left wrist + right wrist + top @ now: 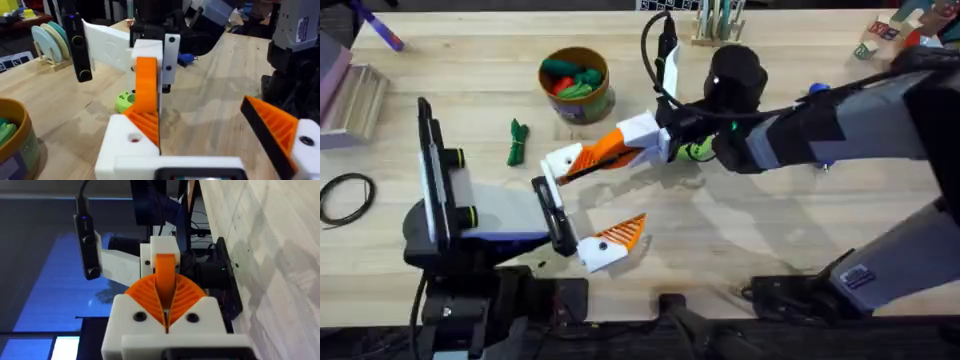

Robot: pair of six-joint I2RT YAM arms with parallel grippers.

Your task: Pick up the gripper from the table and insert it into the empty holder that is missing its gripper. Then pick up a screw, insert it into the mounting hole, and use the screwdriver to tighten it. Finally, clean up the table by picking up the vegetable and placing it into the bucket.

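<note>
The orange gripper [578, 165] is pinched in my right gripper [620, 148], which is shut on it and reaches across the table's middle. Its end sits against the white holder [558, 163] on the far jaw of my left gripper [588, 205], which stands open. In the left wrist view the orange gripper [147, 87] rises from the holder [125, 142]; the other jaw carries its own orange finger [272, 127]. The right wrist view shows my fingers [187, 297] closed around the gripper [166, 272]. The dark-green vegetable [517, 141] lies left of the bucket [603, 97].
The bucket holds red and green toy pieces. A lime-green disc [698, 150] lies under the right arm. A black cable loop [345, 196] and a stack of boards [350, 95] sit at the left. A rack [718, 25] stands at the back.
</note>
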